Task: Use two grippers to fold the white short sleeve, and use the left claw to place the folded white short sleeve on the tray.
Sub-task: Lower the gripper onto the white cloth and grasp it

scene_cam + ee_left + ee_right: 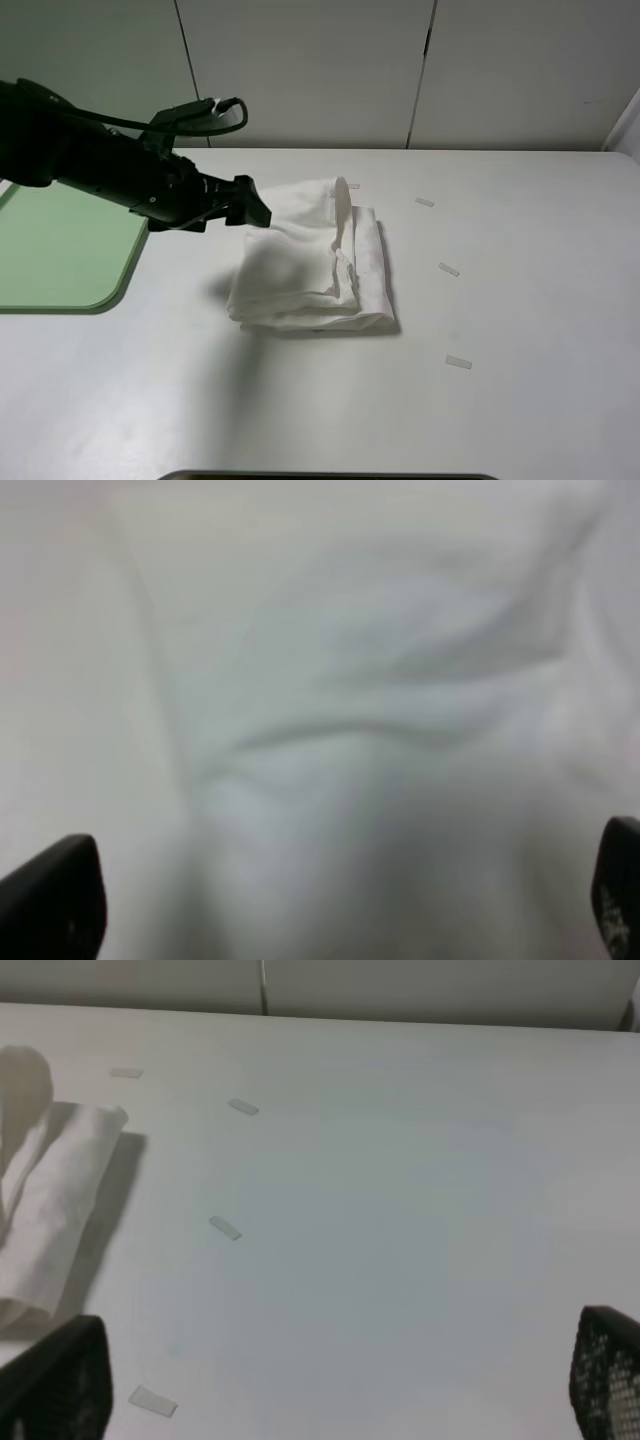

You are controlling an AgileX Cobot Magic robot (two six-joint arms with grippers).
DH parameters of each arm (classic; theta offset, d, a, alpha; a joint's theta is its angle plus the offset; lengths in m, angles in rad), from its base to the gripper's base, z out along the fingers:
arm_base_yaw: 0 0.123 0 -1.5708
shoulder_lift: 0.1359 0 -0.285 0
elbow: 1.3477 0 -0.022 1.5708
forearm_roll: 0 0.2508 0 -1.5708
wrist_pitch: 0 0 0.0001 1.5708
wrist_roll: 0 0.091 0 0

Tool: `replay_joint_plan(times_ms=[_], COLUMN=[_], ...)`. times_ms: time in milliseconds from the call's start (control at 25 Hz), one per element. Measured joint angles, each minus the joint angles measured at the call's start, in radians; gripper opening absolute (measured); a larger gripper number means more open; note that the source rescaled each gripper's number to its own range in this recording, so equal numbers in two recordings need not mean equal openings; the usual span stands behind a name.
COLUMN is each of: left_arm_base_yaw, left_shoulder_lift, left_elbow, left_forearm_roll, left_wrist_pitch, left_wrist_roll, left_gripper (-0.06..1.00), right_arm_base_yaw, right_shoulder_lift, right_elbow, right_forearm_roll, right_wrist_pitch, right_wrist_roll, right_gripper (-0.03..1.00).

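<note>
Nearest the high camera, a dark rim [330, 476] edges the front of the white table [520, 330], and small pale tape strips [458, 361] lie scattered on the right half of the tabletop. Past them, near the middle of the table, the white short sleeve [312, 262] lies folded into a thick, rumpled bundle, its far edge raised in a loose hump. The left claw [258, 212] reaches in from the left and hovers above the far-left part of the cloth; its wrist camera shows blurred white fabric [370, 730] filling the view, with the two black fingertips [55, 900] set wide apart at the frame's corners, so the jaws stand open above the cloth rather than pinched on it. The right gripper [340, 1400] hangs over bare table with its fingers spread wide and nothing between them, the folded shirt [50, 1210] off to one side. At the table's left edge, apart from the shirt, lies the light-green tray [70, 270], and pale wall panels [300, 70] stand behind.
</note>
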Motion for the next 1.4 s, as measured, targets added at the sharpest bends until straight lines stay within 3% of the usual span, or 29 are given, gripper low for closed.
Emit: replay_joint_plan(times_ms=[240,640,1000,1200,1240,1280,1320,1360,1400], left_arm_base_yaw=[0.076,0.079,0.033,0.011,-0.01,-0.01,-0.034,-0.034,-0.034], left_shoulder_lift=[0.003,0.124,0.26,0.283,0.301,0.301,0.322,0.322,0.322], left_elbow=[0.104,0.111,0.011,-0.006,-0.018,-0.018,-0.023,-0.024,-0.025], left_forearm_roll=[-0.044,-0.126,-0.374,-0.432,-0.479,-0.479,-0.506,-0.505,-0.501], left_wrist_pitch=[0.023,0.061,0.163,0.174,0.172,0.172,0.151,0.147,0.147], left_wrist_roll=[0.006,0.023,0.193,0.226,0.252,0.252,0.278,0.284,0.286], left_gripper=[1.0,1.0,0.87,0.83,0.72,0.72,0.27,0.16,0.14], right_arm_base_yaw=[0.0,0.0,0.0,0.0,0.0,0.0,0.0,0.0,0.0], right_shoulder_lift=[0.0,0.0,0.0,0.0,0.0,0.0,0.0,0.0,0.0], right_elbow=[0.0,0.0,0.0,0.0,0.0,0.0,0.0,0.0,0.0], right_forearm_roll=[0.0,0.0,0.0,0.0,0.0,0.0,0.0,0.0,0.0], right_wrist_pitch=[0.0,0.0,0.0,0.0,0.0,0.0,0.0,0.0,0.0], right_wrist_roll=[0.0,0.0,0.0,0.0,0.0,0.0,0.0,0.0,0.0], right_gripper=[1.0,1.0,1.0,1.0,1.0,1.0,1.0,1.0,1.0])
